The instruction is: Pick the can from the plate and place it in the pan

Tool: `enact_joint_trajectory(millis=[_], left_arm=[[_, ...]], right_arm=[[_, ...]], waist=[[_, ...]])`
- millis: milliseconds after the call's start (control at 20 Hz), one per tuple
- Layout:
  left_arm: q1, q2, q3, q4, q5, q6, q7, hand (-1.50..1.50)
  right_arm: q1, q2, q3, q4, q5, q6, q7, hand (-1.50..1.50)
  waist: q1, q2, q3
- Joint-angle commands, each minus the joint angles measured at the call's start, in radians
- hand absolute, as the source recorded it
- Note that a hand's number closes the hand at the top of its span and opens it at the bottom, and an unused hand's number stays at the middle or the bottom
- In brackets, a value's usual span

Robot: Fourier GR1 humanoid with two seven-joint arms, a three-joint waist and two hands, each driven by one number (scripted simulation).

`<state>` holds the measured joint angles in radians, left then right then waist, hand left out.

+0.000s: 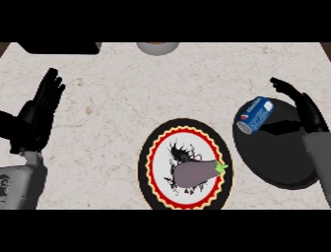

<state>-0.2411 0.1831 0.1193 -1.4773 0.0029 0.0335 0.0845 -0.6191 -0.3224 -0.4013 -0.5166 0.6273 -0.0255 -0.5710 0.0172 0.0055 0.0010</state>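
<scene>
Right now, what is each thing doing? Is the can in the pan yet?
Can: tilted, at the pan's far left rim, not lying flat inside yet.
Pan: on the counter, right of the plate.
Plate: on the counter, no can on it.
Eggplant: lying on the plate.
Right robot hand: open, over the pan beside the can.
Left robot hand: open, resting at the left, fingers up.

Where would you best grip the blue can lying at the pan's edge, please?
Grip the blue can across its round side wall, coming from above. It lies tilted on the dark pan's left rim, so its ends are awkward to reach. The right hand is nearest.
</scene>
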Motion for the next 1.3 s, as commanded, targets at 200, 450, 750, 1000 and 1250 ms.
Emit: enact_joint_trajectory(millis=[200, 450, 750, 1000, 1250], left_arm=[[0.014, 0.008, 0.013, -0.040, 0.014, 0.000, 0.054, 0.00], [0.061, 0.016, 0.030, -0.008, 0.003, -0.003, -0.024, 0.00], [0.035, 0.008, 0.019, -0.044, -0.015, 0.031, 0.047, 0.00], [0.064, -0.009, 0.014, -0.034, -0.007, 0.018, -0.004, 0.00], [0.012, 0.024, 0.030, -0.041, 0.002, 0.007, 0.057, 0.00]], right_arm=[[0.079, -0.096, -0.139, -0.078, -0.230, 0.253, -0.092, -1.50], [0.282, -0.113, -0.150, -0.181, -0.329, 0.502, -0.179, -1.50], [0.491, -0.255, -0.205, -0.380, -0.472, 0.757, -0.189, -1.50], [0.689, -0.248, -0.238, -0.581, -0.612, 0.821, -0.126, -1.50], [0.857, -0.230, -0.225, -0.781, -0.691, 0.833, -0.083, -1.50]], waist=[[-0.026, -0.011, -0.001], [-0.046, -0.014, -0.002], [-0.062, -0.019, -0.003], [-0.059, -0.016, -0.004], [-0.050, -0.012, -0.003]])
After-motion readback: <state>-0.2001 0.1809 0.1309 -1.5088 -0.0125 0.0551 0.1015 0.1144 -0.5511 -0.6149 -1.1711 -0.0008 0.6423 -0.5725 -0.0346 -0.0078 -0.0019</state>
